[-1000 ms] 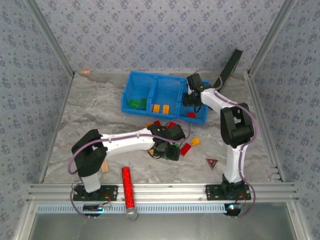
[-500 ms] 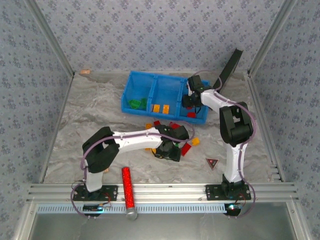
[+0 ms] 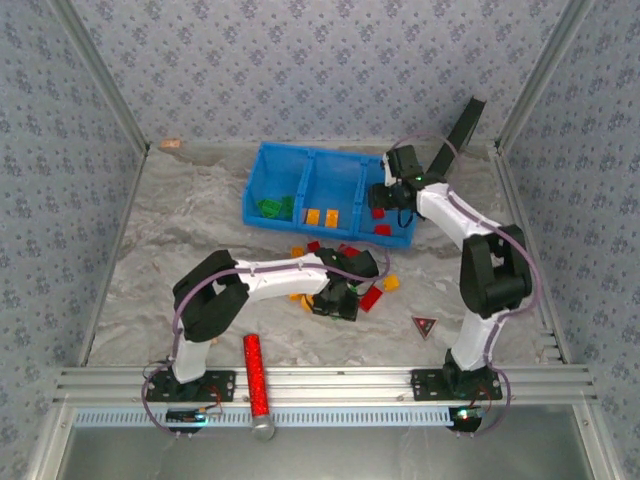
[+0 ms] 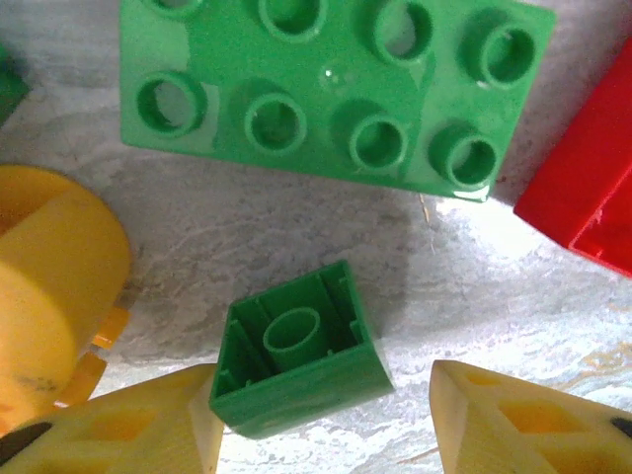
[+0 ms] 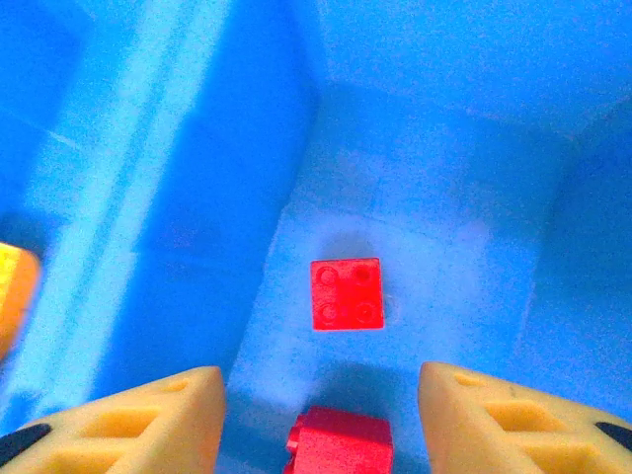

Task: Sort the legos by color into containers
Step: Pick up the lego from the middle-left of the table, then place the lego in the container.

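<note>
**Left gripper (image 4: 326, 427) open around a small green lego**

Its fingers stood apart low over the table (image 4: 513, 286), with the small green lego (image 4: 296, 365) lying hollow side up between them, beside a large green lego (image 4: 316, 89). At the far right, the right gripper (image 5: 321, 425) hovered with its jaws spread inside the blue bin's right compartment (image 5: 425, 118), above two red legos (image 5: 346, 293).

The left arm (image 3: 275, 272) and right arm (image 3: 447, 208) are built of white links and bulky black joints. A lilac cable (image 3: 176, 320) is looped along each. Black bases (image 3: 190, 384) are fitted at the foot. The fingers (image 4: 523, 420) are moulded in yellow plastic, with recessed pockets and black patches at the outer edges.
</note>
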### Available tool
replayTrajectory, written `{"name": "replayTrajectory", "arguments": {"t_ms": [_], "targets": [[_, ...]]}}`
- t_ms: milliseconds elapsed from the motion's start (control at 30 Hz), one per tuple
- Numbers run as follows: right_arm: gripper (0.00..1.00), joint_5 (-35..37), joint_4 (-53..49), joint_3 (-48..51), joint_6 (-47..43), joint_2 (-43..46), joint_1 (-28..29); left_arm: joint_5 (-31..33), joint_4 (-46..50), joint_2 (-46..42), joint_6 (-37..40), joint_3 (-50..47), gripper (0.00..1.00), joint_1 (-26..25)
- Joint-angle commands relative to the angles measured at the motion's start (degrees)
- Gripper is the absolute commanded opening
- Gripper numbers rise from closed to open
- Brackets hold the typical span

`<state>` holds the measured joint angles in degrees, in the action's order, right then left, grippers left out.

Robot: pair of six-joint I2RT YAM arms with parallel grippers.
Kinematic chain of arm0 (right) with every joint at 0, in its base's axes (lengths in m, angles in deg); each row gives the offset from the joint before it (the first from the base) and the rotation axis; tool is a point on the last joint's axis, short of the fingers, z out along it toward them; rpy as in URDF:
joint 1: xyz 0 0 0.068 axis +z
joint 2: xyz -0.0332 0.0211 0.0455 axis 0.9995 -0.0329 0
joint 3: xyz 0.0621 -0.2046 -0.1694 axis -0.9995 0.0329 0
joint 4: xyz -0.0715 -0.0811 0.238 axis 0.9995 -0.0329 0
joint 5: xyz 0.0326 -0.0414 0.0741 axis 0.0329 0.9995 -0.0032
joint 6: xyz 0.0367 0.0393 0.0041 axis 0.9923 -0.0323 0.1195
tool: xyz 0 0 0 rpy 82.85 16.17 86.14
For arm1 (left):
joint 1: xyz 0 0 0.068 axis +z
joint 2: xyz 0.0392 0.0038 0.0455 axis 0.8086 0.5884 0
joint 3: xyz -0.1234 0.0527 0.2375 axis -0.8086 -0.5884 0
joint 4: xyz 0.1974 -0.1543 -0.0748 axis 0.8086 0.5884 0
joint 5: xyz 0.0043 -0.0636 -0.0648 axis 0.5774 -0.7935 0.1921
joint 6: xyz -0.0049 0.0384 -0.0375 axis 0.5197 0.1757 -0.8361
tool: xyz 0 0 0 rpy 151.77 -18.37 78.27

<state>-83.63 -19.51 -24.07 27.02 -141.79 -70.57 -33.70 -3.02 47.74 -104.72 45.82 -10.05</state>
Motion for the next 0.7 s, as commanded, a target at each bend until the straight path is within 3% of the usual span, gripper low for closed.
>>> {"name": "replayTrajectory", "arguments": {"t_ms": [0, 333, 667], "targets": [[0.56, -0.56, -3.15, 3.28, 1.95, 6.68, 0.44, -0.63, -0.6, 2.18, 0.16, 0.44, 0.47, 1.07], [0.64, 2.98, -8.32, 20.47, 15.01, 26.09, 5.35, -1.85, 1.06, -0.4, 3.43, 0.81, 0.3, 3.2], [0.79, 7.34, -11.23, 35.67, 34.52, 36.58, 20.41, 2.62, 7.37, -9.3, 11.29, 10.32, 0.28, 12.59]]}}
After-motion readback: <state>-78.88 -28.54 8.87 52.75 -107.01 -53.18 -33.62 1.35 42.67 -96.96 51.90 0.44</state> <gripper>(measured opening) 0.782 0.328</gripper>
